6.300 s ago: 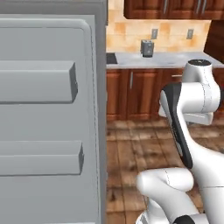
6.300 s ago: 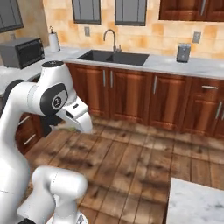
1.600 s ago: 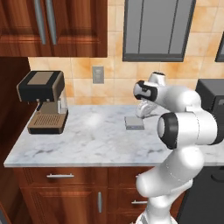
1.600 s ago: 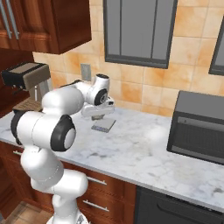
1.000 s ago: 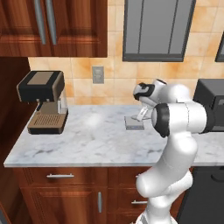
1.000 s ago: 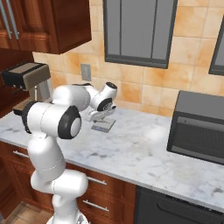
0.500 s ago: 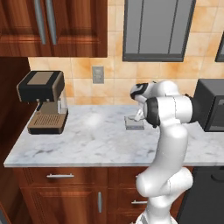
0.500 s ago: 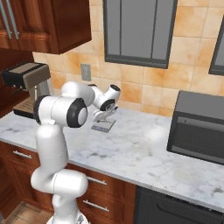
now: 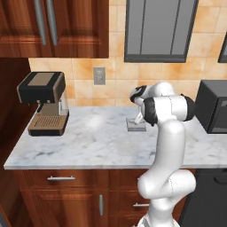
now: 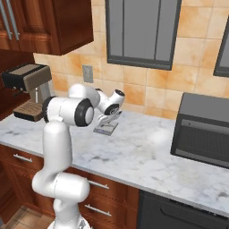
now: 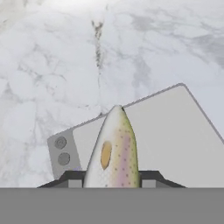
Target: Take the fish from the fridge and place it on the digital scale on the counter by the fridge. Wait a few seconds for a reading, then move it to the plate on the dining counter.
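Setting: marble counter (image 9: 88,142) below a tiled wall, coffee machine (image 9: 45,104) at one end, black microwave (image 10: 205,129) at the other.
Scale: small flat grey square (image 10: 105,129) lying on the counter; in the hand view (image 11: 175,135) two round buttons sit at one edge.
Fish: speckled body (image 11: 114,151) held between the dark finger tips, nose pointing over the scale's platform.
Gripper: closed narrowly on the fish (image 10: 107,120), poised just above the scale.
Reason for pose: judged to be lining the fish up for setting down and weighing.
View difference: base views give the arm's reach and the counter layout; the hand view alone resolves the fish and buttons.
Contact: whether the fish touches the platform cannot be told.
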You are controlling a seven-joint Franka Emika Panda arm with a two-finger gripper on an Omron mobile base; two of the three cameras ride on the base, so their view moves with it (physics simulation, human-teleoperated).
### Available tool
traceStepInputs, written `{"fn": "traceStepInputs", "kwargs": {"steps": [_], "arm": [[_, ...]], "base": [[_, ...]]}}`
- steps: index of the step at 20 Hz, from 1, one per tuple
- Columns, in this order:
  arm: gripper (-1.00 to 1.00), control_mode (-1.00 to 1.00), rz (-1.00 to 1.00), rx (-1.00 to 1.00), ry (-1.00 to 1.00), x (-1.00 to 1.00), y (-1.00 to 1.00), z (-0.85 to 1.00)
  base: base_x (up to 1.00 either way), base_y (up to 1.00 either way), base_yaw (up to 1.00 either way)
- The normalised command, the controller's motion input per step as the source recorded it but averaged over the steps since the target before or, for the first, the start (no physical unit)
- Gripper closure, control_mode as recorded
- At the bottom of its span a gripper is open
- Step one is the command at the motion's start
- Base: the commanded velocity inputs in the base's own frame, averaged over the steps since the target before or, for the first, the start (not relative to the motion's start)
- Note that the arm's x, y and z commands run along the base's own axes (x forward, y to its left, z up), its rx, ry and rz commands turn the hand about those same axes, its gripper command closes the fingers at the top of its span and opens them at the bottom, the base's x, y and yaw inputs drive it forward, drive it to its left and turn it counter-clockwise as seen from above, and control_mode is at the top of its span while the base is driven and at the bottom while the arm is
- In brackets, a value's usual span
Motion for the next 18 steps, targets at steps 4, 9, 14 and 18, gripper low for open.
{"fn": "traceStepInputs", "kwargs": {"steps": [4, 9, 14, 18], "arm": [[1.00, -1.00, 0.00, 0.00, -0.09, 0.20, 0.07, -0.24], [1.00, -1.00, 0.00, 0.00, -0.14, 0.26, 0.09, -0.19], [-1.00, -1.00, 0.00, 0.00, -0.17, 0.24, 0.04, -0.14], [-1.00, -1.00, 0.00, 0.00, -0.13, 0.26, 0.01, -0.18]], "base": [[0.00, 0.00, 0.00], [0.00, 0.00, 0.00], [0.00, 0.00, 0.00], [0.00, 0.00, 0.00]]}}
